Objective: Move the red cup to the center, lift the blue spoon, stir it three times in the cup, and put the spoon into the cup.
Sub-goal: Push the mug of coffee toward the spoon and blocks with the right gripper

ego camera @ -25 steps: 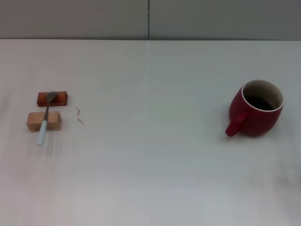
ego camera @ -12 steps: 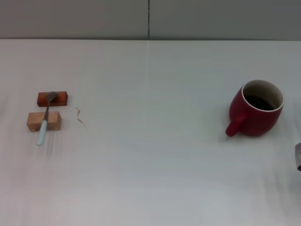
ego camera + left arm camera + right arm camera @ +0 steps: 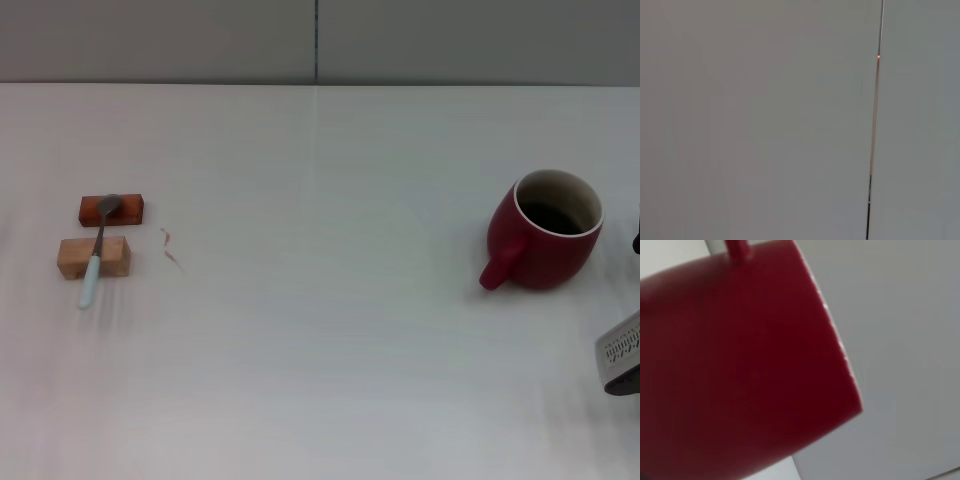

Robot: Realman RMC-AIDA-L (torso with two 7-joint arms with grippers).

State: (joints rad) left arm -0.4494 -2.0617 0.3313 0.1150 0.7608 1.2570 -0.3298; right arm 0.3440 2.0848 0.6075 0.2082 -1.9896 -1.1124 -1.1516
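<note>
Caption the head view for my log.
Cup stands at right, claw entering beside it; spoon rests across two blocks at left.

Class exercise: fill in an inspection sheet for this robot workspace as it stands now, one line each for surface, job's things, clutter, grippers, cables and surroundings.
Surface: pale white table, with a small reddish mark near the blocks.
Job's things: red cup upright at the robot's right, handle toward the near-centre side; blue spoon at the left, lying across two wooden blocks, bowl on the far one.
Clutter: nothing seen beyond the blocks.
Grippers: right gripper only partly in view at the edge, near side of the cup, not touching it; left gripper not seen.
Cables: nothing seen.
Surroundings: grey wall panels with a vertical seam.
</note>
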